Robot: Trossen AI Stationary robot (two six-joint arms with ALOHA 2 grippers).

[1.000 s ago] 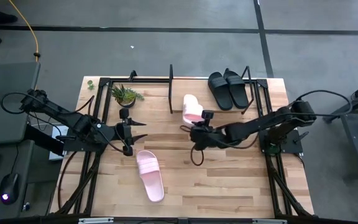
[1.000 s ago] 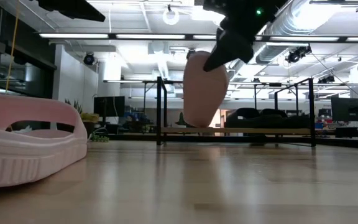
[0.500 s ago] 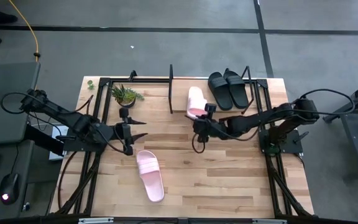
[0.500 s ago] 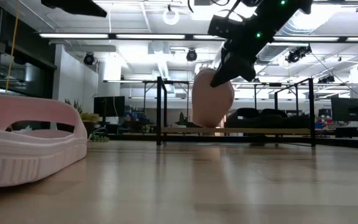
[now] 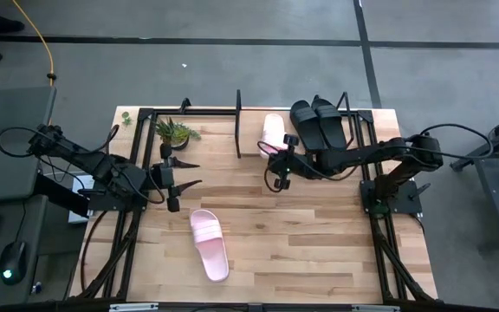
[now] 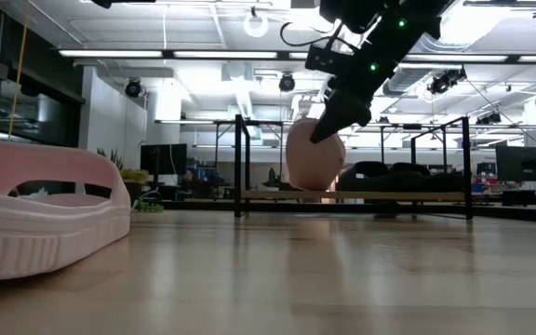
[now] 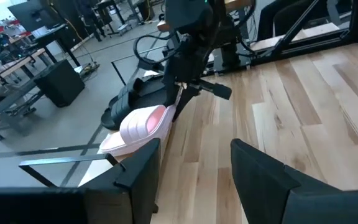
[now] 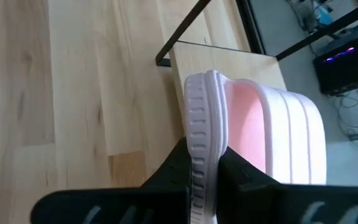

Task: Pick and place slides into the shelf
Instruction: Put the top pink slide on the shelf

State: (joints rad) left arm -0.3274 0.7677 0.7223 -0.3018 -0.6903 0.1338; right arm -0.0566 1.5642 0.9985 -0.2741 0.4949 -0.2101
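While right gripper [image 5: 277,153] pinches pink slide [image 5: 272,135] by its edge above shelf [image 5: 249,130], probably for tilted entry; left gripper [image 5: 189,172] open, empty.

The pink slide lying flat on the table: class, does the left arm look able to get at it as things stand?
Probably yes. The left gripper hangs open just beside the pink slide, with bare tabletop between them. The right gripper is busy at the shelf.
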